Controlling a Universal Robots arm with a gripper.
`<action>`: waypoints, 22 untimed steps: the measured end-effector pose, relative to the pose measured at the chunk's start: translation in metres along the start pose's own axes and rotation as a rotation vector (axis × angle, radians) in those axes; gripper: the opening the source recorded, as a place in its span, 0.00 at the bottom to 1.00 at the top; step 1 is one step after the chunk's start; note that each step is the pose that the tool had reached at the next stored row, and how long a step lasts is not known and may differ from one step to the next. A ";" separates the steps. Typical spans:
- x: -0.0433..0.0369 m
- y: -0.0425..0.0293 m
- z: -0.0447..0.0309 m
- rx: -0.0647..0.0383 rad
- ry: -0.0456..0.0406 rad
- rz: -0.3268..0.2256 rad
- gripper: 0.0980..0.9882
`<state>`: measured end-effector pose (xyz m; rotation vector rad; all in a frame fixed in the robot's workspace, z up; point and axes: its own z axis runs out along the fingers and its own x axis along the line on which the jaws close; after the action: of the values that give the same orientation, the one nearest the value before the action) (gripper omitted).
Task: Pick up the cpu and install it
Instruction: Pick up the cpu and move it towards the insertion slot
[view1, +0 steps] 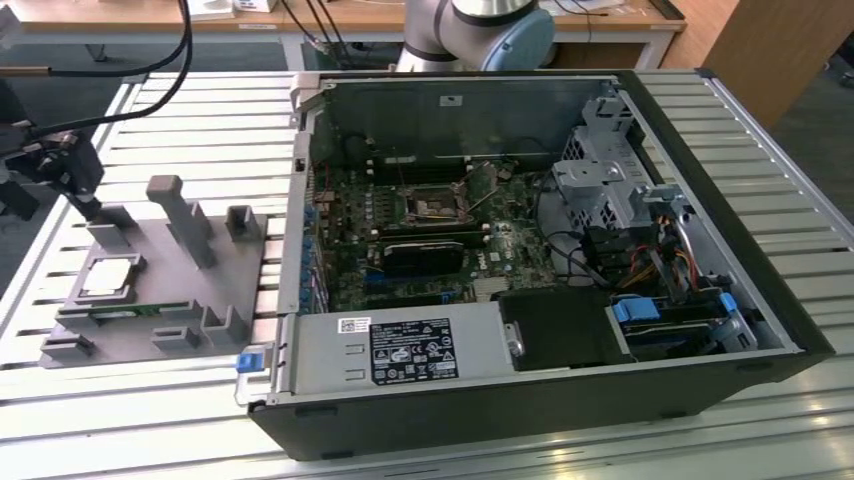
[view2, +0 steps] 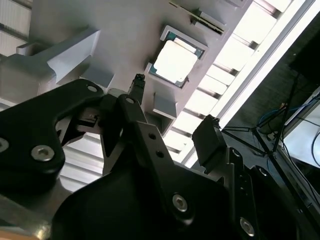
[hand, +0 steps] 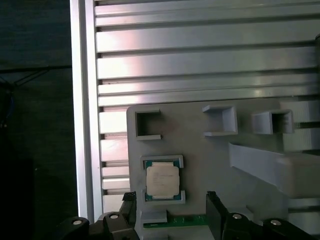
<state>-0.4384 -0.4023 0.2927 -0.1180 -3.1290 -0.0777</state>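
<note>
Near the grey fixture plate's (view1: 167, 290) edge at the exterior view's left, the cpu (view1: 110, 277) lay flat in its nest, just beyond the gripper (view2: 172, 110), whose wide-spread jaws held nothing.

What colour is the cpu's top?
Pale silver-grey metal with a thin green edge; the cpu shows best in the first wrist view.

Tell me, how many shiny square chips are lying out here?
1. The cpu sits in a pocket of the grey holder tray, at the exterior view's left of the open computer case. More could be hidden inside it.
</note>
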 end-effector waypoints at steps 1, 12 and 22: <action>0.0000 -0.0002 0.0017 0.000 0.0001 0.000 0.63; -0.0003 -0.0016 0.0255 0.000 0.0011 0.000 0.91; -0.0003 -0.0021 0.0354 0.000 0.0013 0.000 0.91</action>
<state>-0.4385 -0.4027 0.2572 -0.1178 -3.1277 -0.0773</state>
